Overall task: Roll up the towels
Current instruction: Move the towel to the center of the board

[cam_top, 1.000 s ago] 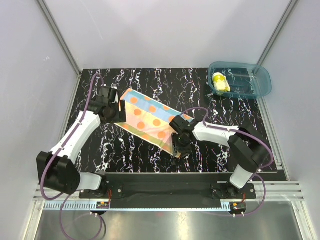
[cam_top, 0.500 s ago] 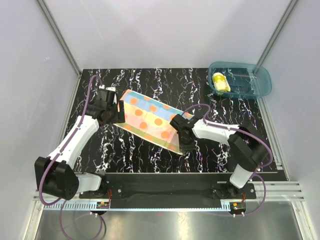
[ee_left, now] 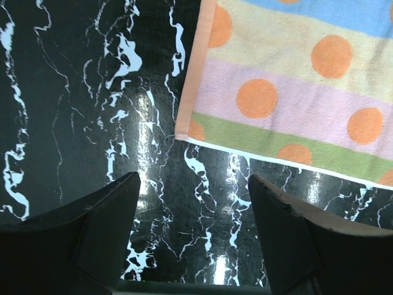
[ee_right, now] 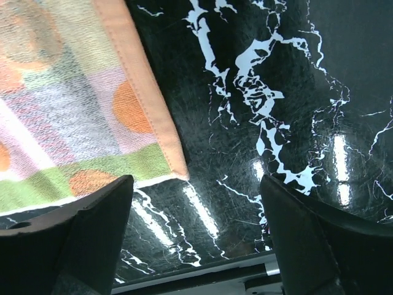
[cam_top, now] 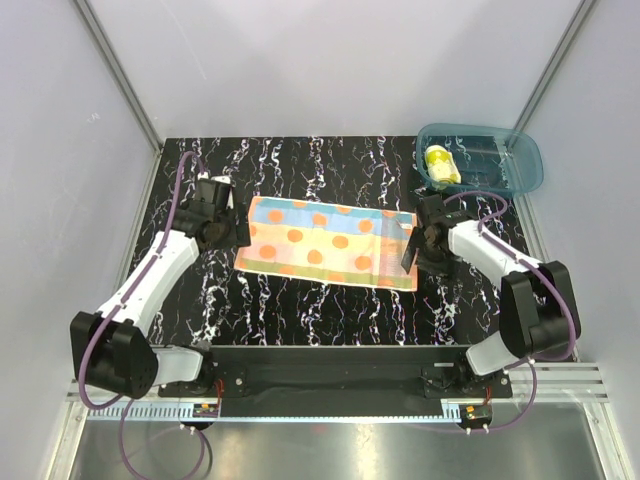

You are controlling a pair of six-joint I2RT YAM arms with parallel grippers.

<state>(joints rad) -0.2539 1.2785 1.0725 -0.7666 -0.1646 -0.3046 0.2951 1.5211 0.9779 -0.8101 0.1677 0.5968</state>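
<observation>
I see the dotted towel (cam_top: pixel 328 243) as fuzzy, matt terry cloth with a flat stitched hem (ee_right: pixel 153 117). The table top (ee_left: pixel 73 123) is hard, smooth and glossy, mirroring the lamps. The bin (cam_top: pixel 520 165) is shiny translucent plastic, and the yellow towel (cam_top: pixel 441 165) inside looks soft. On the left gripper (ee_left: pixel 193 179), the fingers (ee_left: pixel 92 239) look matt and faintly grainy.

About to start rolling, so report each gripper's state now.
Left gripper: open, holding nothing, beside the orange-dotted towel.
Right gripper: open, holding nothing, by the towel's corner.
</observation>
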